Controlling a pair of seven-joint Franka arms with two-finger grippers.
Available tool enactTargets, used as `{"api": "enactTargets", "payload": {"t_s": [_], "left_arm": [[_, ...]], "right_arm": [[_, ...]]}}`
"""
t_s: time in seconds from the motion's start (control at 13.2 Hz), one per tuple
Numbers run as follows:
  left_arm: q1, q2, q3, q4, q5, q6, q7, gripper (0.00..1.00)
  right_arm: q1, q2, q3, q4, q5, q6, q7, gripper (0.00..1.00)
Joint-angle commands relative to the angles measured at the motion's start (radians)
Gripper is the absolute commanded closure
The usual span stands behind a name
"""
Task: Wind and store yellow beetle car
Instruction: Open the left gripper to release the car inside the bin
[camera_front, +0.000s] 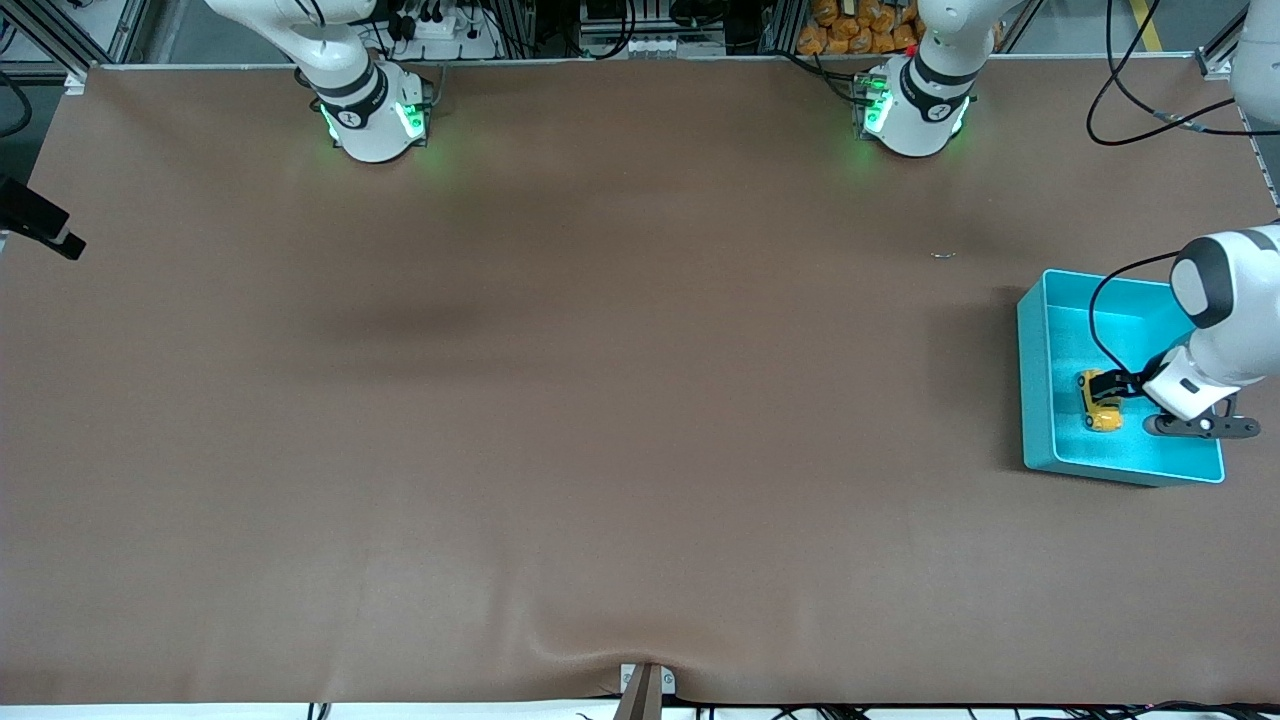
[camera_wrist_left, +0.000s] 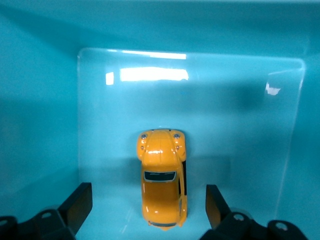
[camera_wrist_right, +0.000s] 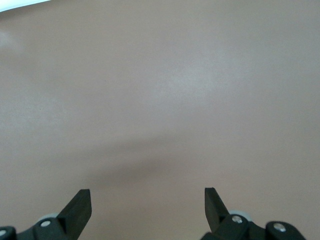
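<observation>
**Car in bin, both grippers spread**

Front view: glossy yellow beetle car lies inside turquoise plastic bin at the left arm's end of the brown mat.

Left wrist view: left gripper straddles the domed car, fingers parted, not touching.

Right wrist view: right gripper waits, fingers apart, over bare mat.

We assess this as a robotics laboratory. Two white arm bases with green indicator lights are bolted along one edge of a brown-covered table. Aluminium framing, power strips and loose black cables line the table's perimeter.
</observation>
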Motion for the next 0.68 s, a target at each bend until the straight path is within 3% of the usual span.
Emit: {"api": "enactTargets", "payload": {"t_s": [0.0, 0.61], "left_arm": [[0.008, -0.082, -0.020, -0.026, 0.020, -0.058, -0.048, 0.00], [0.005, -0.307, -0.138, 0.020, -0.164, -0.327, -0.084, 0.00]], "right_arm": [[-0.003, 0.000, 0.003, 0.008, -0.005, -0.002, -0.005, 0.00], [-0.006, -0.001, 0.003, 0.010, -0.005, -0.002, -0.005, 0.00]]}}
